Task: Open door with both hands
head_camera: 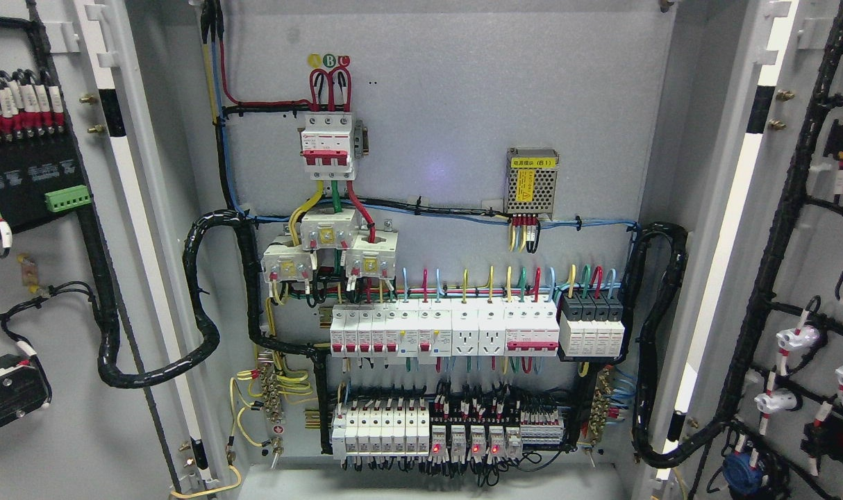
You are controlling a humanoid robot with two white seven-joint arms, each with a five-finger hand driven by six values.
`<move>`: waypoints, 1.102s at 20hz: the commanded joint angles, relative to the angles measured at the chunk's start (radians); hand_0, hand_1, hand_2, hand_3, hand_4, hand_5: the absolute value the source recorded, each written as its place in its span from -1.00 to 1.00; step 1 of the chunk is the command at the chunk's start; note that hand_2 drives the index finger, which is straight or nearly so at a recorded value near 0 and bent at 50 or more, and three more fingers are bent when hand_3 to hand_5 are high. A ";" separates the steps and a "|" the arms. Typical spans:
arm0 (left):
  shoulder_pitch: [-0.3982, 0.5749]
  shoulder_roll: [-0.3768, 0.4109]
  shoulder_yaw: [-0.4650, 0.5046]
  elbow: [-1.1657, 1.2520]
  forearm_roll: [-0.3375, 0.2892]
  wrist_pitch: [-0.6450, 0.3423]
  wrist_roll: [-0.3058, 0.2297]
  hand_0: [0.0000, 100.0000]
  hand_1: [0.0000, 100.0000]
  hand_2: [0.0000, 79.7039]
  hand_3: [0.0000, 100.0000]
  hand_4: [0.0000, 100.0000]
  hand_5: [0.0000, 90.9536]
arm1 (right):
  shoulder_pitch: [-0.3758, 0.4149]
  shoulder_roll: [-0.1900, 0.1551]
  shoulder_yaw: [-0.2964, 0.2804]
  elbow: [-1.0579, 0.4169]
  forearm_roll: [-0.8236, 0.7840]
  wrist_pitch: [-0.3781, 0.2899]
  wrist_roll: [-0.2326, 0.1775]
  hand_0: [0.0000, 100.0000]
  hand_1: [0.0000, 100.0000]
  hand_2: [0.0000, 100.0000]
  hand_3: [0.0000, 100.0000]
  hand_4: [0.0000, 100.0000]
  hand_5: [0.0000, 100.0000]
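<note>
Straight ahead, an electrical cabinet (449,139) stands with both of its doors swung fully open, so its grey back panel faces the camera. Neither robot hand shows anywhere, so how far either is open, or whether it holds anything, cannot be told.

All places below are given relative to the red-and-white main breaker (328,142), which sits high on the back panel, left of centre. Above it are three round labels in yellow, green and red. Directly below it are three white current transformers (331,250), fed by yellow, green and red wires. To its right and slightly lower sits a small perforated metal power supply (531,183) with a yellow label. Further below, a long row of white breakers and sockets (442,332) runs across the panel, ending on the right in a group of black-topped modules (591,326). Lower still is a second row of small breakers and relays (428,430), some showing red lights.

Far left of the main breaker, the left door (53,278) shows its inner face, carrying black wire bundles and green terminals. Far right, the right door (810,278) likewise shows its inner face, with black cable harnesses and white-and-red connectors. Thick black corrugated conduit (206,326) loops from the left door into the cabinet.
</note>
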 commanded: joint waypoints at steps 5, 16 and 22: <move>-0.122 -0.168 -0.218 0.746 -0.021 -0.001 -0.002 -1.00 -1.00 -1.00 -1.00 -1.00 -1.00 | -0.017 0.145 0.060 0.499 0.069 0.004 0.003 -1.00 -1.00 -1.00 -1.00 -1.00 -1.00; -0.250 -0.239 -0.263 1.145 -0.021 -0.001 -0.112 -1.00 -1.00 -1.00 -1.00 -1.00 -1.00 | -0.133 0.292 0.074 0.932 0.221 0.009 -0.053 -1.00 -1.00 -1.00 -1.00 -1.00 -1.00; -0.289 -0.288 -0.263 1.231 -0.026 0.094 -0.123 -1.00 -1.00 -1.00 -1.00 -1.00 -1.00 | -0.213 0.360 0.077 1.102 0.299 0.010 -0.109 -1.00 -1.00 -1.00 -1.00 -1.00 -1.00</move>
